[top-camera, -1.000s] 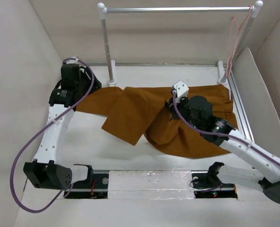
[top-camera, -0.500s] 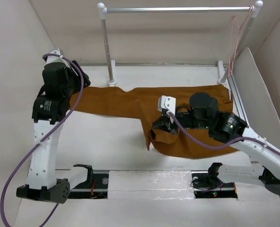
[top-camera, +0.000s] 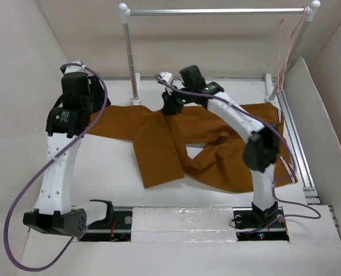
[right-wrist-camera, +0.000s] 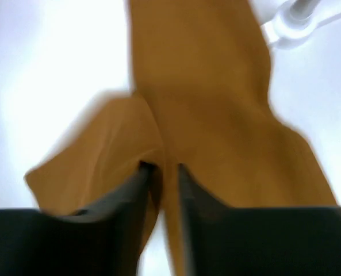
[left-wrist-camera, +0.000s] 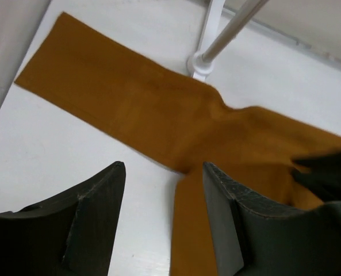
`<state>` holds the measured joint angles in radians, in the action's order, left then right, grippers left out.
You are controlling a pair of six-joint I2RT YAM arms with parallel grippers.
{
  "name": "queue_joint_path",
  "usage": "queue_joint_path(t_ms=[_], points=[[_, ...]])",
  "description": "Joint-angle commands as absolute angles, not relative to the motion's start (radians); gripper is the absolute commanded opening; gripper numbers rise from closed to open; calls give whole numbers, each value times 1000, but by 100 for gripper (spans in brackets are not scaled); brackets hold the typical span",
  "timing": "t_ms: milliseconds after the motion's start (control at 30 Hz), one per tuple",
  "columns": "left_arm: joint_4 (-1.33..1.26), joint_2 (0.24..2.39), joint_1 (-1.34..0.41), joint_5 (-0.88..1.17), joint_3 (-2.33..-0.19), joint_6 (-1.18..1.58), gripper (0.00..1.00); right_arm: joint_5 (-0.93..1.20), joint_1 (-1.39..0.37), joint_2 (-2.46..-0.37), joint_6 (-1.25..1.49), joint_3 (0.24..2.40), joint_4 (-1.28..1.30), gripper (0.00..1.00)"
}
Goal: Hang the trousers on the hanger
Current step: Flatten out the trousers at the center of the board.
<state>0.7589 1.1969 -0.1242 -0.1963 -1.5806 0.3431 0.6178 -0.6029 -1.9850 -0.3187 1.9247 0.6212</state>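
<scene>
The rust-brown trousers (top-camera: 228, 155) lie spread across the table. One leg reaches left (left-wrist-camera: 118, 98) and the other is folded toward the front (top-camera: 158, 158). My right gripper (top-camera: 171, 107) is stretched out to the far middle, near the rail's left post. It is easing open on a fold of the trousers (right-wrist-camera: 205, 98), with cloth still between its fingers (right-wrist-camera: 163, 168). My left gripper (left-wrist-camera: 163, 167) is open and empty, held above the left leg's near edge. The pale pink hanger (top-camera: 286, 46) hangs from the right end of the rail.
The silver rail (top-camera: 216, 11) spans the back on white posts. The left post's base (top-camera: 137, 98) is close to my right gripper and shows in the left wrist view (left-wrist-camera: 202, 63). Walls close in on both sides. A metal track (top-camera: 294, 144) runs along the right.
My right arm swung from right of the middle to the far side by the left post, dragging cloth along. One trouser leg now lies folded toward the front. My left arm shifted slightly.
</scene>
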Motion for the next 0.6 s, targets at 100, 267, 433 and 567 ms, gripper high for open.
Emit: queue_joint_path(t_ms=[100, 267, 433, 567], points=[[735, 1154, -137, -7, -1479, 275, 48, 652, -595, -2113, -77, 2125, 511, 72], [614, 1088, -137, 196, -1243, 282, 45, 615, -571, -1872, -44, 1786, 322, 84], [488, 1188, -170, 172, -1191, 301, 44, 519, -505, -1577, -16, 1444, 250, 34], [563, 1386, -567, -197, -1371, 304, 43, 453, -470, -1326, -17, 1240, 279, 0]])
